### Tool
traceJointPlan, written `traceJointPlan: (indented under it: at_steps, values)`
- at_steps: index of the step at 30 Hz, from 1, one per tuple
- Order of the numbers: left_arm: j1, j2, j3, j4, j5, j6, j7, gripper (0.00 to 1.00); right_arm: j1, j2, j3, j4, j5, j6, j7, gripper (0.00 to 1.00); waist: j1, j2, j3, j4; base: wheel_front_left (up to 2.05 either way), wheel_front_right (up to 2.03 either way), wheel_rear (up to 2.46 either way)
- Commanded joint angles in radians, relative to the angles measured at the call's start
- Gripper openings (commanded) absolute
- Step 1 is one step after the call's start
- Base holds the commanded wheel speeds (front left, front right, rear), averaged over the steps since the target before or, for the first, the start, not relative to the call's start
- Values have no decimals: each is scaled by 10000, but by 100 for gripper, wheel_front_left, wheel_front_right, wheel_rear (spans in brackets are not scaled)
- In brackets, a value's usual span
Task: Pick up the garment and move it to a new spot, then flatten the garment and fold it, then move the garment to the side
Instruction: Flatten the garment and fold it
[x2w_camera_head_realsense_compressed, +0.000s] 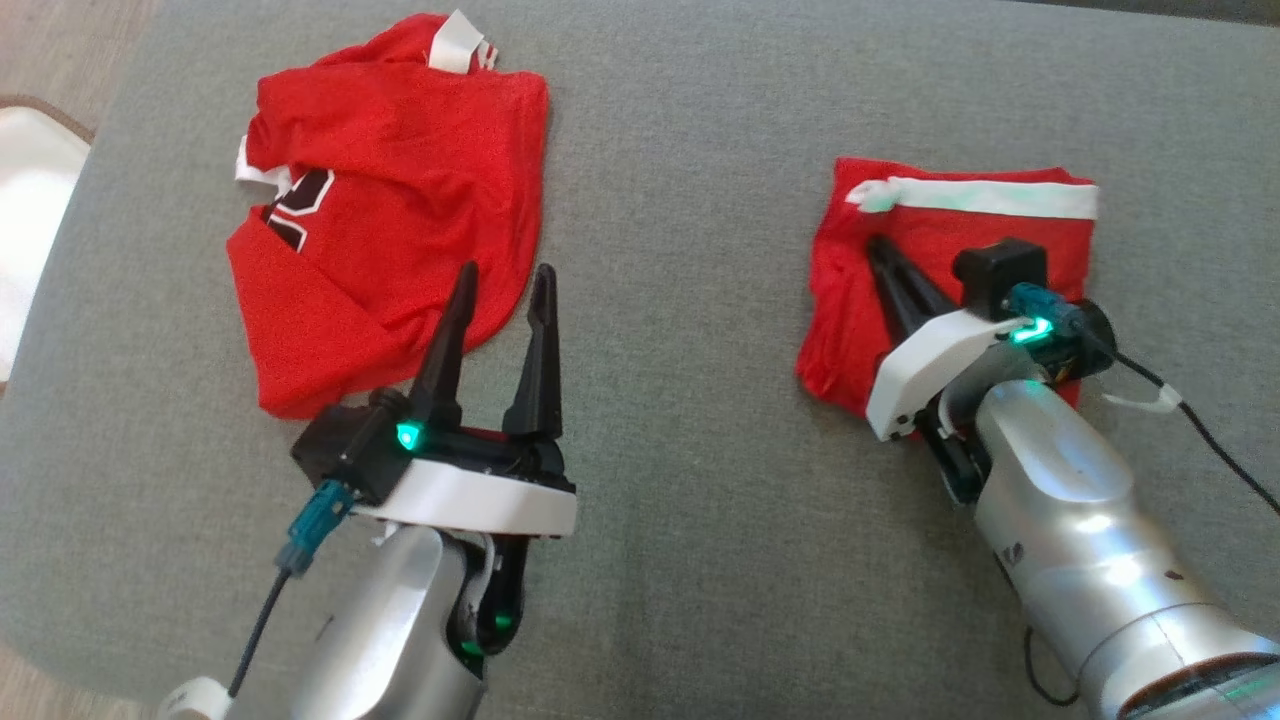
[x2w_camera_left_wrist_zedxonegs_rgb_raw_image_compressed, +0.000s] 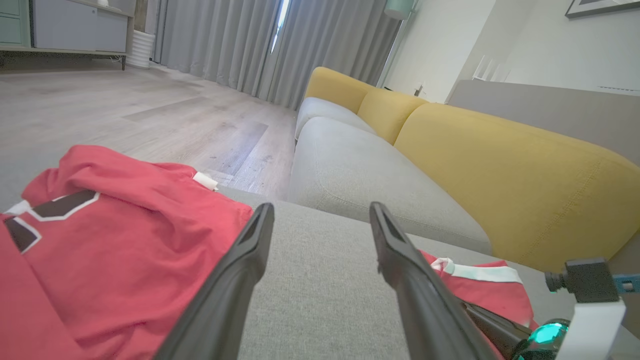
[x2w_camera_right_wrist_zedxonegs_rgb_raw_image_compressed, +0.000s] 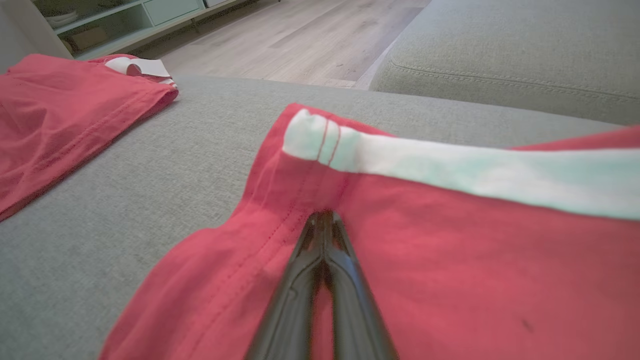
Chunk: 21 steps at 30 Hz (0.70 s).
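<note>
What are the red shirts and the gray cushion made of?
Both the folded red shirt and the crumpled red shirt look like soft, matte knit cloth, maybe cotton: they wrinkle and show stitched seams. The gray cushion looks like matte woven upholstery, its weave visible.

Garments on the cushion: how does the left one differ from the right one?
The left garment lies rumpled and spread; the right garment is folded compactly. The left garment shows a black-and-white print; the right garment shows a white band along its far edge. The open left gripper is at the left garment's near edge; the shut right gripper rests on the right garment. Both are red, on the grey cushion.
</note>
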Motion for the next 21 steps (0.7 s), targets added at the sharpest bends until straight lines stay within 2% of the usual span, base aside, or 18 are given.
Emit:
traceJointPlan:
  at_steps: [1,7,11,19,20,21]
  values:
    - [-108,72,388,-301,6,47,-93,100,-11,235,328,-124,173,-7,-23,0,0,0,-61,-67,0,0,0]
    - [94,72,804,-325,297,-27,-93,100,-109,237,686,-785,952,-7,-235,0,0,0,-486,-521,0,0,0]
    - [282,72,1201,-231,411,-60,-93,100,278,0,128,-2155,1072,-7,-247,0,0,0,-921,-995,0,0,0]
    - [801,72,2004,-98,695,-287,-93,100,1791,-258,-1479,-4183,363,-7,-250,2,0,0,-1748,-1921,0,0,0]
    - [884,72,2084,-76,710,-312,-93,100,1962,-258,-1733,-4419,248,-7,-251,82,0,0,-1831,-2002,0,0,0]
    - [964,72,2151,-49,728,-340,-93,100,2149,-244,-1987,-4664,133,-7,-251,100,0,0,-1918,-2074,0,0,0]
